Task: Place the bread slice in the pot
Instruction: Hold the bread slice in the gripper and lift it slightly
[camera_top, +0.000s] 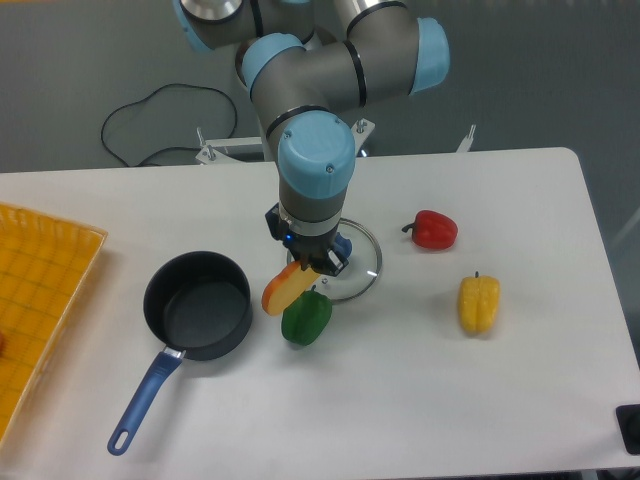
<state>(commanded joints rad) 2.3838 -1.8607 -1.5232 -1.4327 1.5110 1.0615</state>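
bread slice (284, 289): smooth matt plastic | pot (197, 305): matt dark finish | lid (358, 262): clear glass | table (520, 200): smooth white

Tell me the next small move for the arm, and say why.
Probably carry the bread slice left, keeping it raised, until it is over the pot. The tool grips the slice by one end, and it hangs tilted above the green pepper, just right of the pot's rim. The pot looks empty, so nothing seems to block a drop there.
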